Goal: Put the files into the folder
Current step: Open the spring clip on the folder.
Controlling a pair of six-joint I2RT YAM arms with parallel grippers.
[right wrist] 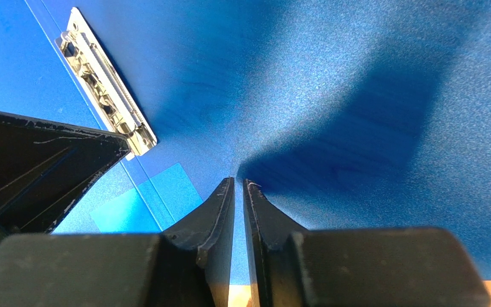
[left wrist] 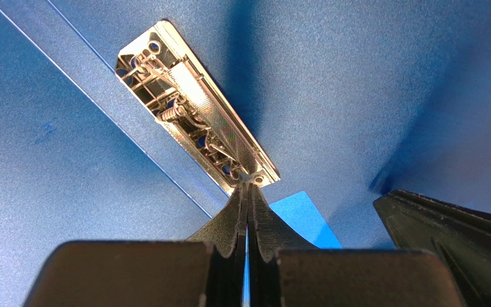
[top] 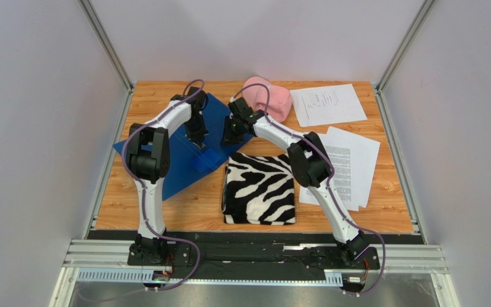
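While the royal-blue folder lies open on the left half of the wooden table, both of your arms meet over it. The left gripper has its jaws pressed together with nothing visible between them, its tips at the near end of the metal clip. The right gripper has its jaws drawn narrow but still parted, near the folder's right edge, where the blue board curves upward. The clip's long axis runs diagonally away from the left gripper, a bright strip of stamped steel with small springs, set against matte, faintly grained plastic. The files are not in the folder yet. A fanned stack of thin white sheets dense with black print lies well to the right, partly under your right arm's elbow, its long axis running roughly near to far. A lone sheet sits at the far right corner. Your right arm is clearly the nearer one to the paper. Between folder and stack lie the folded zebra-striped cloth and, farther back, a soft pink object. The likely next job is a reach to the right, and flat sheets on flat wood will be hard to lift by an edge.
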